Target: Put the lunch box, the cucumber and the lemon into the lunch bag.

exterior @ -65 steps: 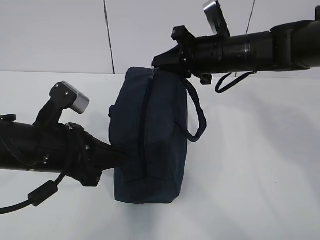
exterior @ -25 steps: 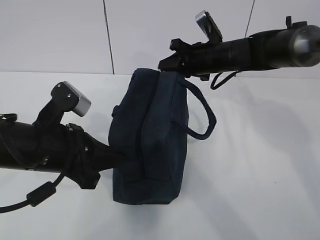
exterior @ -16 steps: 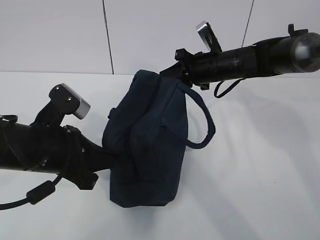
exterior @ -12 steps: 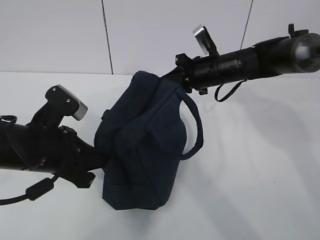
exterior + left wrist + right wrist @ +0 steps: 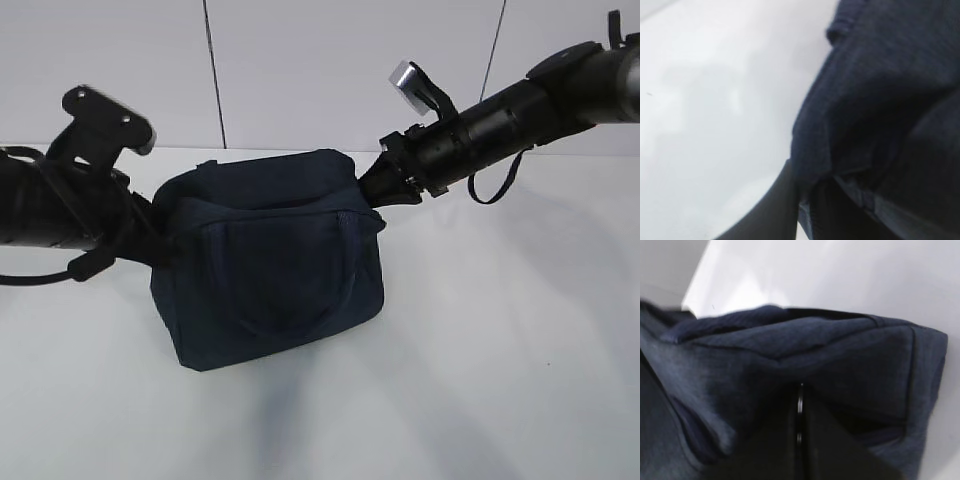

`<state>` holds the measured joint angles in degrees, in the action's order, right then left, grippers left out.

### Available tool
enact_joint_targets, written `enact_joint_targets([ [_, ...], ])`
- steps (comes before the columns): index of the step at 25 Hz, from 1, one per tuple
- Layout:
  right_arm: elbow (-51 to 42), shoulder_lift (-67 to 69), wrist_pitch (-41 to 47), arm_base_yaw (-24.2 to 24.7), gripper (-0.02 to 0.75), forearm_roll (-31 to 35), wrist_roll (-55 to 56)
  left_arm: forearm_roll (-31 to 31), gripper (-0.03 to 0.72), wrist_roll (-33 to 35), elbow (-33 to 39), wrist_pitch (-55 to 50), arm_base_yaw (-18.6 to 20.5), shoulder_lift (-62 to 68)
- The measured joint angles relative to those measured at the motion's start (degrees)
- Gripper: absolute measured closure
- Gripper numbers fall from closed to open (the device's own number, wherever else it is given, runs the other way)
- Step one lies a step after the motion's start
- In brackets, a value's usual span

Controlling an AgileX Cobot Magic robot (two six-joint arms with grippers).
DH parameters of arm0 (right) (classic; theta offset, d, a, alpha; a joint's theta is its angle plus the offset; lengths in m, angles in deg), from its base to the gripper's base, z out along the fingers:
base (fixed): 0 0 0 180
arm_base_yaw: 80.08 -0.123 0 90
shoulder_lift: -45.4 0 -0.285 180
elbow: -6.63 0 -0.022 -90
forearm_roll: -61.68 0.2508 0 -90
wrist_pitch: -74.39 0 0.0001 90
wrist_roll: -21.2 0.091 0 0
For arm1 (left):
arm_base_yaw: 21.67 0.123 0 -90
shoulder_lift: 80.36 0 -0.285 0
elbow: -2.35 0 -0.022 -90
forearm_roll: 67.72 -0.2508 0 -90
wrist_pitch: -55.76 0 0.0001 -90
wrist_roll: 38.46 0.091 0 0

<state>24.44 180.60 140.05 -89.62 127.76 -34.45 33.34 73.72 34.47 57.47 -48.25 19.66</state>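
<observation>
The lunch bag (image 5: 270, 265) is a boxy dark navy fabric bag, standing roughly at the middle of the scene on the white worktop. Its long side faces the exterior camera, and it sits slightly tilted, with the left end lower and nearer than the right. A loop handle (image 5: 285, 310) hangs flat down the near face in a shallow U. The top edge looks closed and fairly level, with a small fabric tab at the top left corner. Its fabric is creased and puckered at both upper ends. Close up, the cloth (image 5: 805, 360) folds into a pinched ridge, and its seams (image 5: 865, 197) show blurred.
</observation>
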Motion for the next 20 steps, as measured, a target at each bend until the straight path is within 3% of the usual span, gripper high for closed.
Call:
enact_joint_targets([
  [5, 0.00, -2.76, 2.09, 0.26, 0.718, -8.54, 1.68, 0.59, 0.676, 0.00, -3.14, 3.06, -0.10, 0.08],
  [13, 0.00, -4.80, 2.44, 0.26, 0.718, -10.55, 3.52, -0.46, 0.676, 0.04, -3.87, 6.58, -0.13, 0.28],
  [20, 2.59, -7.47, 2.84, 0.26, 0.718, -16.97, 6.43, -3.25, 0.676, 0.04, -4.09, 9.32, -0.13, 1.15],
])
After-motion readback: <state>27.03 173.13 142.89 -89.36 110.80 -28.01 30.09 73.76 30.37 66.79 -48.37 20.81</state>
